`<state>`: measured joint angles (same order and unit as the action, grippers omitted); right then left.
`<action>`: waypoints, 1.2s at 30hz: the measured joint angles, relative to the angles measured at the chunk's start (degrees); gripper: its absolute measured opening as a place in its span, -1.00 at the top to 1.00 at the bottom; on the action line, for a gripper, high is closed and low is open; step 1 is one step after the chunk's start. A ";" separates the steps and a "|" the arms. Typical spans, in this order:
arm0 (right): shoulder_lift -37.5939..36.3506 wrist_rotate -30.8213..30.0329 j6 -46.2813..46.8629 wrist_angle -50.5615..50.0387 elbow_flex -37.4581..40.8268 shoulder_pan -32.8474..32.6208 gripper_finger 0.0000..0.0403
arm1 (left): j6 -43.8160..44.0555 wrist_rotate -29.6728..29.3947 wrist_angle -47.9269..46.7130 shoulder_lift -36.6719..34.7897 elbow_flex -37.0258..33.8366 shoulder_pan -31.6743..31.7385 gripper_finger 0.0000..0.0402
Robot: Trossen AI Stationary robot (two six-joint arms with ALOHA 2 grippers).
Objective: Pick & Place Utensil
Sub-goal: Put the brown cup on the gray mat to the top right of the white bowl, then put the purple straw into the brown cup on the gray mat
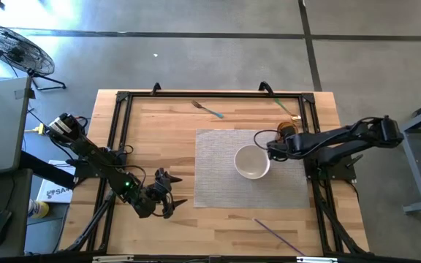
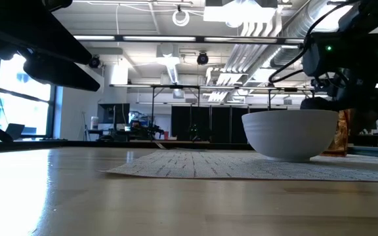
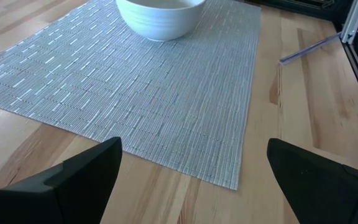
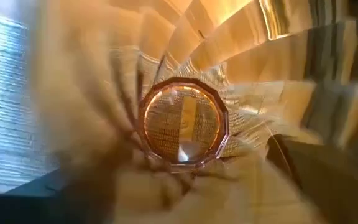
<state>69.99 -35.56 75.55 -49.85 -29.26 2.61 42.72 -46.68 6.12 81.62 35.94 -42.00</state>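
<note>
A fork (image 1: 207,109) lies on the bare wood near the table's far edge. A thin purple stick (image 1: 276,232) lies near the front edge. A white bowl (image 1: 252,161) stands on a grey placemat (image 1: 218,179). An amber glass (image 1: 289,129) stands just beyond the bowl at the mat's far right. My right gripper (image 1: 276,142) hangs over the glass, open; the right wrist view looks down into the glass (image 4: 182,121) between the fingers. My left gripper (image 1: 174,192) waits open, left of the mat's near corner, nothing between its fingers (image 3: 194,165). My right gripper has its fingers (image 4: 316,171) on either side of the amber glass, coming from above at a slant. Whether they touch its wall I cannot tell, as the picture is blurred.
A second, golden utensil (image 1: 289,109) lies by the far right corner of the black frame (image 1: 123,98) that runs round the tabletop. Bare wood lies left of the placemat and along the near edge. The bowl (image 2: 291,134) stands close beside the glass (image 2: 343,134).
</note>
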 joint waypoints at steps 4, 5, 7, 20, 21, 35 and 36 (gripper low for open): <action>-2.36 1.31 -0.87 -0.87 0.01 0.00 -0.97 | 0.01 -0.07 -0.05 -0.01 -0.01 0.00 -0.97; -2.82 1.95 -1.13 -0.87 0.01 0.00 -0.97 | 0.01 -0.07 -0.08 -0.01 -0.01 0.00 -0.97; -3.76 3.43 -1.78 -0.98 0.03 0.00 -0.96 | 0.00 -0.09 -0.08 -0.02 -0.01 0.00 -0.97; -8.36 10.78 -3.29 -4.36 0.03 0.00 -0.93 | 0.00 -0.09 -0.08 -0.01 -0.01 0.00 -0.97; -8.84 11.86 -3.72 -4.74 0.03 0.00 -0.93 | 0.01 -0.09 -0.08 0.00 -0.01 0.00 -0.97; -17.80 20.95 -8.44 -5.55 -1.47 0.00 -0.80 | 0.00 -0.22 -0.13 -0.01 -0.01 0.00 -0.97; -17.99 21.90 -8.23 -5.76 -2.10 0.00 -0.80 | 0.00 -0.24 -0.13 0.00 -0.01 0.00 -0.97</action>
<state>51.99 -13.66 67.32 -55.61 -31.37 2.61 42.72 -46.92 6.00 81.62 35.92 -42.00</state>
